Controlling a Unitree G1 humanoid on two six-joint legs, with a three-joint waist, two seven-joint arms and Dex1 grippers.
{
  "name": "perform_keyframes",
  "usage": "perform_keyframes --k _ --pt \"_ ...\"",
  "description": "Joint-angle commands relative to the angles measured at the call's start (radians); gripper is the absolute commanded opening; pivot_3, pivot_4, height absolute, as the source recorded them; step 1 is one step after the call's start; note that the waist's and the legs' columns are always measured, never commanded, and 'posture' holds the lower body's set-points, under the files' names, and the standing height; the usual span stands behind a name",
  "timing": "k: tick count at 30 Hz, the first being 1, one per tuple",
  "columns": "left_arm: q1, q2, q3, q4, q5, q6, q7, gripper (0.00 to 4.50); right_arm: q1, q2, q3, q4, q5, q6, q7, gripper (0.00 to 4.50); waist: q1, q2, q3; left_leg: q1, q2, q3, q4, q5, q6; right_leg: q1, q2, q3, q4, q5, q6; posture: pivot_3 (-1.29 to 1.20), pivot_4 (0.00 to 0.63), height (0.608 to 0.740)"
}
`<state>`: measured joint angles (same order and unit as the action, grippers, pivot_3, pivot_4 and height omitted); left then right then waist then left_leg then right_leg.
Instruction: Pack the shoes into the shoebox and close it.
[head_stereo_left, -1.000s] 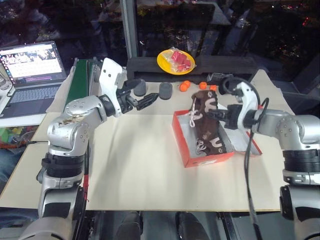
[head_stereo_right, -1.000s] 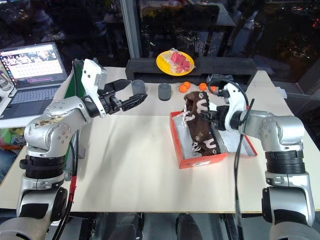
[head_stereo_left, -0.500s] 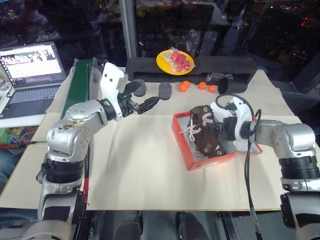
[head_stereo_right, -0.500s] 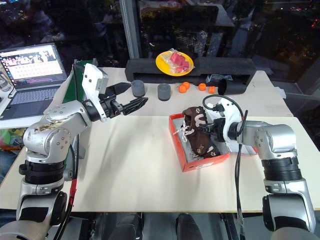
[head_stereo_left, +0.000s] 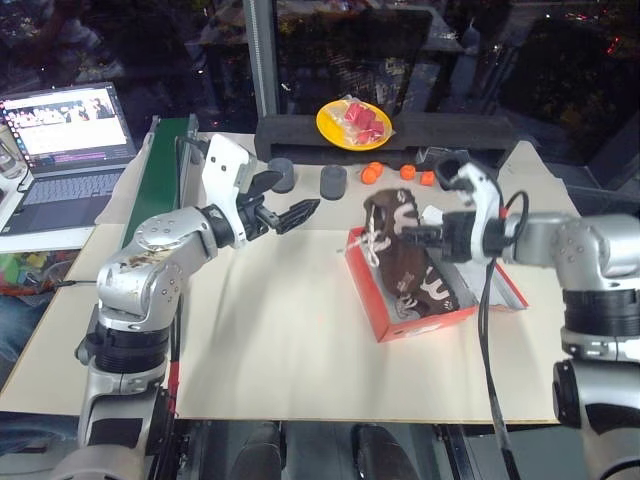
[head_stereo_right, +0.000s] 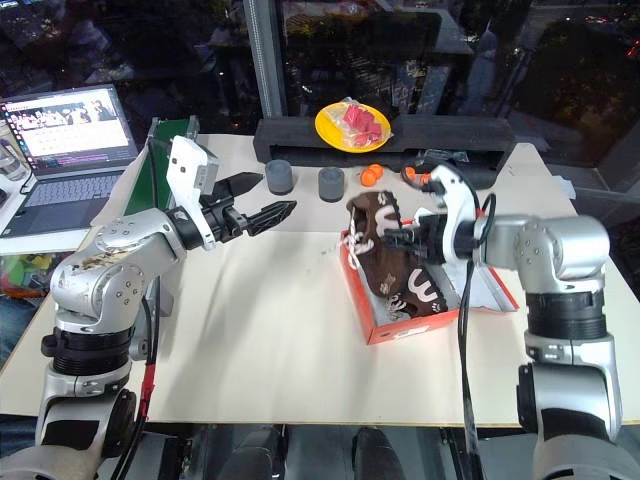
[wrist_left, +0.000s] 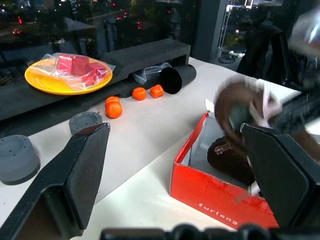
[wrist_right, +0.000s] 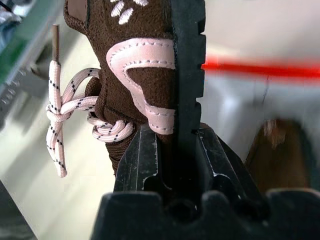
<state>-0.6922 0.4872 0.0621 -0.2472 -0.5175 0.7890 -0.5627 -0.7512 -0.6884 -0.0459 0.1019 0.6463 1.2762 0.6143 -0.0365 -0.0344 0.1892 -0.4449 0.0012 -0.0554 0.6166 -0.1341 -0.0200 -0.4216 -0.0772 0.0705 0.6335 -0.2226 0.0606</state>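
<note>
Right end effector (head_stereo_right: 392, 238) pinches one of the shoes (head_stereo_right: 390, 262) by its sole, tilted over the shoebox (head_stereo_right: 412, 318) right of the bench's middle (likely to seat it); left end effector (head_stereo_right: 262, 199) hangs spread, empty.

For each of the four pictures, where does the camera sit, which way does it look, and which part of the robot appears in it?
Left eye: on the head, looking down over the table; both arms show.
Right eye: beside it, same scene.
Left wrist: looks along the open left gripper toward the shoebox and yellow plate.
Right wrist: looks along the right gripper, shut on a shoe.
Shared: shoebox and shoe.
</note>
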Motion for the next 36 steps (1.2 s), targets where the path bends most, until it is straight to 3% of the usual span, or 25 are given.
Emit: perform_keyframes --k 1,4,12,16,24,30,36 --pt "-0.014 0.027 0.014 -0.036 -0.023 0.001 -0.031 4.5 0.004 -0.01 0.017 0.046 -0.06 -0.109 0.033 0.38 -0.005 0.0 0.0 0.0 0.0 0.0 0.0 0.0 0.0 0.0 0.0 0.0 0.0 0.0 0.0 0.0 0.15 0.74" --pt "-0.014 0.04 0.014 -0.037 -0.03 0.003 -0.049 4.5 -0.017 -0.017 0.087 0.104 -0.132 -0.162 0.056 0.38 -0.014 0.0 0.0 0.001 0.0 0.001 0.0 0.0 0.0 0.0 0.0 0.001 0.001 0.0 0.0 0.0 0.15 0.74" --pt "-0.008 0.037 0.006 -0.043 -0.031 0.002 -0.041 4.5 -0.128 -0.046 0.491 0.22 -0.438 -0.305 0.177 0.38 -0.007 -0.001 -0.001 0.003 0.0 0.0 0.004 0.0 0.0 0.002 0.0 0.0 0.004 0.0 0.0 0.0 0.15 0.74" --pt "0.002 0.037 0.009 -0.059 -0.037 0.008 -0.033 4.5 -0.17 -0.01 0.569 0.335 -0.515 -0.354 0.233 0.38 -0.003 -0.004 -0.003 0.004 0.0 0.0 0.009 0.0 0.0 0.005 0.0 0.0 0.005 0.0 0.001 0.0 0.15 0.74" --pt "0.009 0.038 0.007 -0.071 -0.041 0.019 -0.026 4.5 -0.224 0.118 0.578 0.556 -0.604 -0.445 0.264 0.38 -0.008 -0.014 -0.009 0.026 0.002 -0.001 0.009 -0.001 -0.001 0.032 0.001 -0.002 -0.004 -0.005 0.008 0.0 0.15 0.74" --pt "-0.005 0.024 -0.015 -0.065 -0.041 0.02 -0.028 4.5 -0.301 0.268 0.461 0.772 -0.598 -0.454 0.238 0.38 -0.015 -0.022 -0.015 0.032 0.005 0.0 0.009 -0.005 -0.007 0.035 0.002 -0.002 -0.004 -0.006 0.0 0.0 0.15 0.74" --pt "-0.005 0.023 -0.02 -0.065 -0.042 0.021 -0.029 4.5 -0.349 0.309 0.358 0.862 -0.57 -0.342 0.3 0.38 -0.036 -0.023 -0.016 0.033 0.011 0.002 0.008 -0.005 -0.008 0.035 0.009 -0.001 -0.004 -0.004 -0.003 0.0 0.15 0.74"
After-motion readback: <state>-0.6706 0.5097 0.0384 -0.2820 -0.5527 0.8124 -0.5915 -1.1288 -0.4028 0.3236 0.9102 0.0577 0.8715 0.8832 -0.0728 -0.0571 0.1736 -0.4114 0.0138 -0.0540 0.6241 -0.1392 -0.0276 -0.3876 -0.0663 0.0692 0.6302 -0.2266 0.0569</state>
